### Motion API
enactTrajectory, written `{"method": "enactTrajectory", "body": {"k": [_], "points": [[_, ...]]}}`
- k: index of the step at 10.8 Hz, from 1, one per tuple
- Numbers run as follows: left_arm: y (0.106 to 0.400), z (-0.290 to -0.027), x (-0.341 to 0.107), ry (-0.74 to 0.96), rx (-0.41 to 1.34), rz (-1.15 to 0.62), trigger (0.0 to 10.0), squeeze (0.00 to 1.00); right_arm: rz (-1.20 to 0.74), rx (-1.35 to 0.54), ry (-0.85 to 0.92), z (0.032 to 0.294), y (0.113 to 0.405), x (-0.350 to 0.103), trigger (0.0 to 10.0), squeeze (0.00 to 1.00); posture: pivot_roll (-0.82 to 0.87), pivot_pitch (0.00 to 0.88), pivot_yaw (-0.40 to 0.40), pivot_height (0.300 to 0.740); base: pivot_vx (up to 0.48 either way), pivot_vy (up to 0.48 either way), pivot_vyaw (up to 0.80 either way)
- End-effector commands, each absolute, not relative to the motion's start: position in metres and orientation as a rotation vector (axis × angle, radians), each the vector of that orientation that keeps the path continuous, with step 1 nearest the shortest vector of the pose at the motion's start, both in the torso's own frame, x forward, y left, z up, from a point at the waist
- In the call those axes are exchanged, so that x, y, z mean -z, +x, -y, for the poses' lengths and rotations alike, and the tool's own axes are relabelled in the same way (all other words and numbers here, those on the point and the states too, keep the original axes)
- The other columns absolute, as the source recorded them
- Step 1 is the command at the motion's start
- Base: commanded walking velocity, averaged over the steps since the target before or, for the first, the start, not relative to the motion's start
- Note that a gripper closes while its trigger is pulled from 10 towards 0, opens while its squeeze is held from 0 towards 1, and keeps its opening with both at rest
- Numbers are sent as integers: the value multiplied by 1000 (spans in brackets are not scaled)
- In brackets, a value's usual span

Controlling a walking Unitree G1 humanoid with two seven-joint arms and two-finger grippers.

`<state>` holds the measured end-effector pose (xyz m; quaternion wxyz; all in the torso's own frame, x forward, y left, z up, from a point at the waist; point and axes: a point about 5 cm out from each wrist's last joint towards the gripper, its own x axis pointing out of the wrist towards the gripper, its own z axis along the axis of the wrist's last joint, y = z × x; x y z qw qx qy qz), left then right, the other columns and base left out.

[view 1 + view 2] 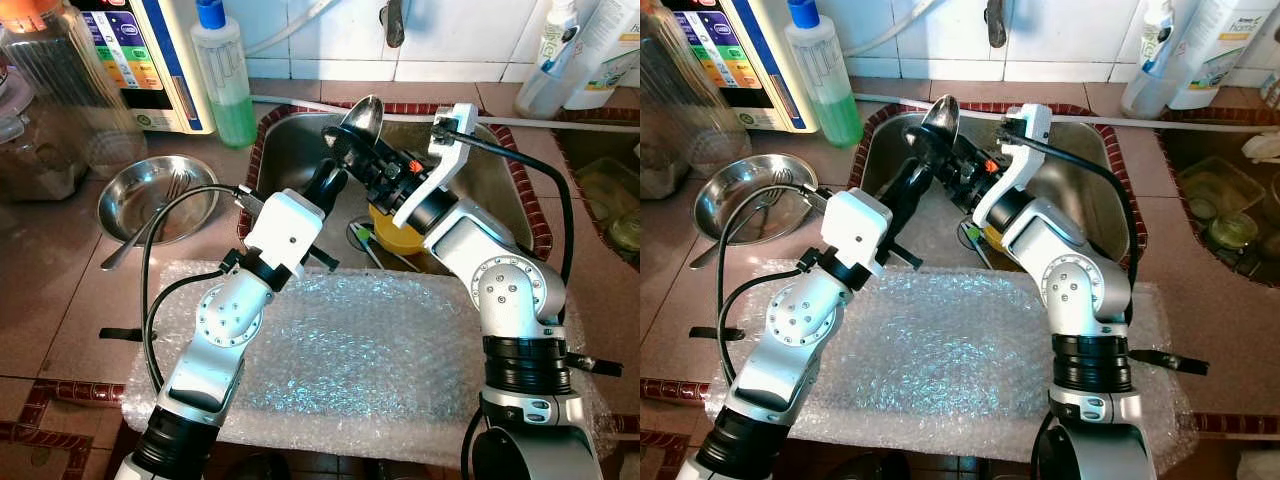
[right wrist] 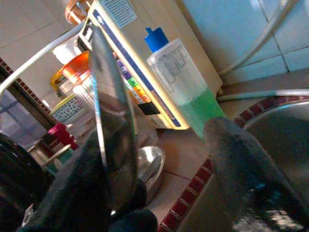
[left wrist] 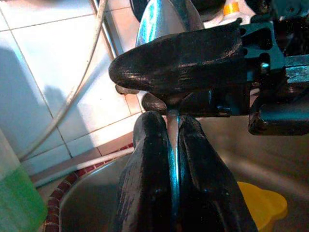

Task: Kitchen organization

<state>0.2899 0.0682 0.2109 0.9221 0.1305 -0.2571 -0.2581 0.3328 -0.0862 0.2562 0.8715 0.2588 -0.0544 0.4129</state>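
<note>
Spoon (image 1: 366,117) over sink (image 1: 500,180): we are pinching its thin handle between left gripper (image 3: 172,145) fingers, while right gripper (image 1: 345,140) fingers are standing apart around its neck; rigid, light, slippery steel.

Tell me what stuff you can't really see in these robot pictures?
- The spoon: its handle is covered by the left gripper, seen in the left wrist view.
- The yellow thing in the sink: the right arm covers most of it in the eye views, so what it is stays unclear.
- The bottles at the back right: cut off by the top edge.
- The fork in the steel bowl: its prongs are too small to count.
</note>
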Motion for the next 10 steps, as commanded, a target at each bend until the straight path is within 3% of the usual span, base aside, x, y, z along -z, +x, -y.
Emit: {"method": "enactTrajectory", "body": {"k": [1, 8, 9, 10], "points": [[286, -67, -215, 268, 550, 560, 0, 0, 128, -839, 535, 90, 335, -259, 0, 0, -136, 230, 62, 740, 0, 0, 0], [287, -68, -215, 270, 551, 564, 0, 0, 129, -839, 534, 90, 337, -259, 0, 0, -132, 230, 61, 740, 0, 0, 0], [293, -75, -223, 408, 668, 612, 4392, 0, 249, -778, 395, 91, 348, -275, 0, 0, -130, 224, 61, 740, 0, 0, 0], [292, -75, -222, 405, 674, 611, 4627, 0, 264, -754, 381, 93, 350, -277, 0, 0, -130, 224, 61, 740, 0, 0, 0]]}}
